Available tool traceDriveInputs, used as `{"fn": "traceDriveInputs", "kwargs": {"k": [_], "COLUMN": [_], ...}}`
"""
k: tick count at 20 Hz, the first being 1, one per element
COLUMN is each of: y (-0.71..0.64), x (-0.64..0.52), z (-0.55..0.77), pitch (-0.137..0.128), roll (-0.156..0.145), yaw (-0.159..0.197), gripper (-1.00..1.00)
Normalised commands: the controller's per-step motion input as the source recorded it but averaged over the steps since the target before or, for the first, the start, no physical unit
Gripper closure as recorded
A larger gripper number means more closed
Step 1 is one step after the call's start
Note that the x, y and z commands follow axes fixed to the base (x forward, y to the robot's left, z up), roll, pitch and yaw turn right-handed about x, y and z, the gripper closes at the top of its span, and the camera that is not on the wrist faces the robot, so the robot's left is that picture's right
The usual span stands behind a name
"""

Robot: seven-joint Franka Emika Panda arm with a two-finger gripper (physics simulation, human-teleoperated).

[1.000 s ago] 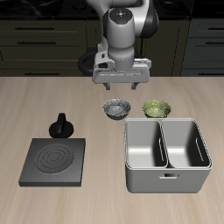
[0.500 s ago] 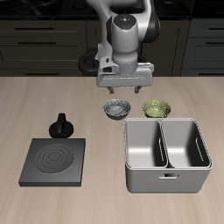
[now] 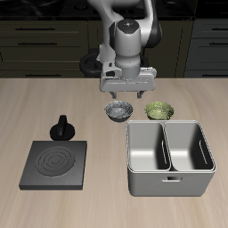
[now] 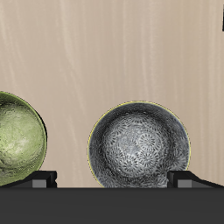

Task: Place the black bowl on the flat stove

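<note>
The black bowl (image 3: 119, 110) stands on the table behind the grey bin, its speckled whitish inside showing; it fills part of the wrist view (image 4: 138, 145). My gripper (image 3: 126, 93) hangs just above it, a little farther back, open and empty, with its fingertips (image 4: 39, 179) spread a little narrower than the bowl. The flat stove (image 3: 55, 164) is a black square plate with grey rings, lying nearer the table's front edge, well away from the bowl, with nothing on it.
A green-patterned bowl (image 3: 158, 110) sits close beside the black bowl, also in the wrist view (image 4: 17, 138). A grey two-compartment bin (image 3: 169, 158) stands just in front of both bowls. The stove's small black knob stands behind its plate.
My gripper has come down a little and shifted slightly toward the black bowl. Nothing else has moved.
</note>
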Motion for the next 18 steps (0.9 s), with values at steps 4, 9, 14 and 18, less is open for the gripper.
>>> {"fn": "traceDriveInputs", "kwargs": {"k": [4, 9, 14, 18], "y": [-0.02, -0.02, 0.09, 0.14], "x": [0.01, 0.05, 0.00, 0.02], "z": [-0.21, -0.19, -0.16, -0.11], "pitch": [0.005, 0.011, 0.025, 0.019], "roll": [-0.006, -0.003, 0.018, 0.036], "yaw": [0.008, 0.012, -0.006, -0.003], "gripper": [-1.00, -1.00, -1.00, -1.00]}}
